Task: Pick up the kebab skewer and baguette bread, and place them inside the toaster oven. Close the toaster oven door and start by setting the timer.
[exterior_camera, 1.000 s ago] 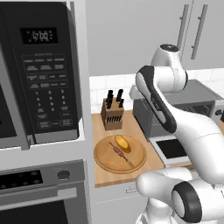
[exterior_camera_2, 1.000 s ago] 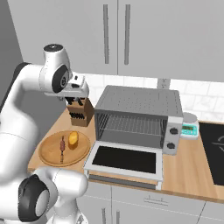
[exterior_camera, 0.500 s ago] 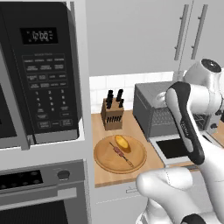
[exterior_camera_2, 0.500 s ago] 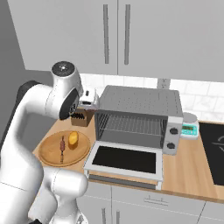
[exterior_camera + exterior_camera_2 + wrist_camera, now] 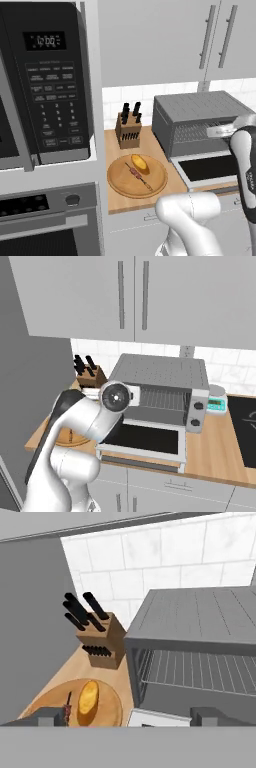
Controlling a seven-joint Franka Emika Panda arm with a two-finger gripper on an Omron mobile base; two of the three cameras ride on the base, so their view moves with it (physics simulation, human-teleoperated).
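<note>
The kebab skewer (image 5: 140,176) lies on a round wooden board (image 5: 120,183) left of the toaster oven (image 5: 199,116), with the baguette bread (image 5: 140,163) beside it toward the back. The toaster oven door (image 5: 207,168) hangs open and flat, showing the bare wire rack (image 5: 200,671). In the hand view my gripper (image 5: 130,719) is open with nothing between its fingertips. It hovers above the counter in front of the oven's left corner, and the baguette bread (image 5: 89,697) and kebab skewer (image 5: 67,708) lie below to the left. The oven's knobs (image 5: 198,405) are on its right.
A wooden knife block (image 5: 129,127) stands behind the board against the tiled wall. A big black microwave (image 5: 46,82) fills the left. A small scale (image 5: 217,401) and a black cooktop (image 5: 245,423) lie right of the oven. My arm (image 5: 82,418) covers most of the board in the right base view.
My arm has swung from above the knife block rightward and down, in front of the open oven. The skewer, the baguette and the door have not moved.
</note>
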